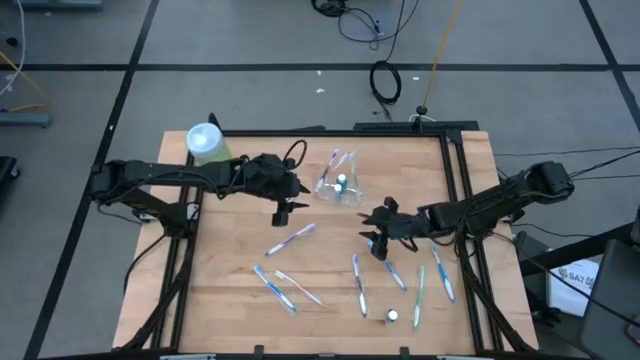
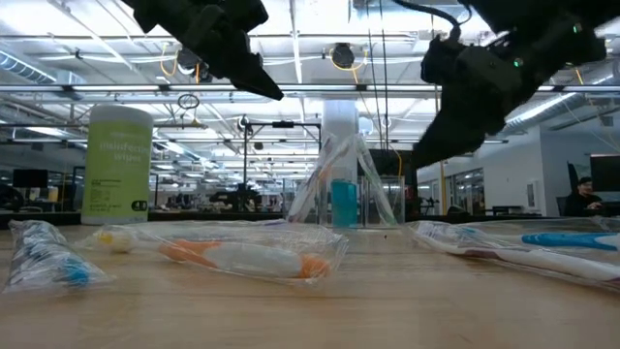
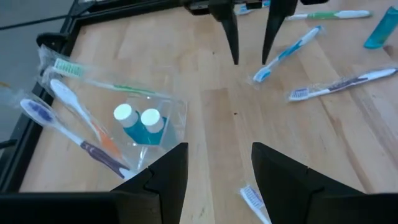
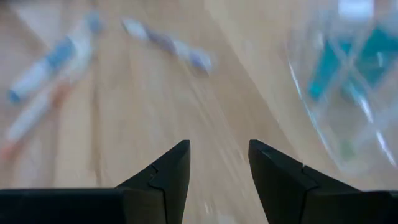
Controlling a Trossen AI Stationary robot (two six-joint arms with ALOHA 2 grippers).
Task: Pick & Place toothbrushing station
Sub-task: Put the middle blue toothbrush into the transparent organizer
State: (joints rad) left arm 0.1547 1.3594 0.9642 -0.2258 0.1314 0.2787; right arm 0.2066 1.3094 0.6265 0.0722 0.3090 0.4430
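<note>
A large open lab or industrial workspace: beyond the left gripper (image 2: 254,79) and right gripper (image 2: 426,145) run exposed ceiling trusses (image 2: 310,89), strip lights, glass partitions and desks; cables (image 1: 385,80) lie on grey tiled floor past the wooden table (image 1: 240,300)

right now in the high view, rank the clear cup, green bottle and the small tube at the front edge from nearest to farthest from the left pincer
1. Clear cup, just to the right of the left pincer.
2. Green bottle, at the back left corner.
3. Small tube, at the front edge, right of centre.
</note>
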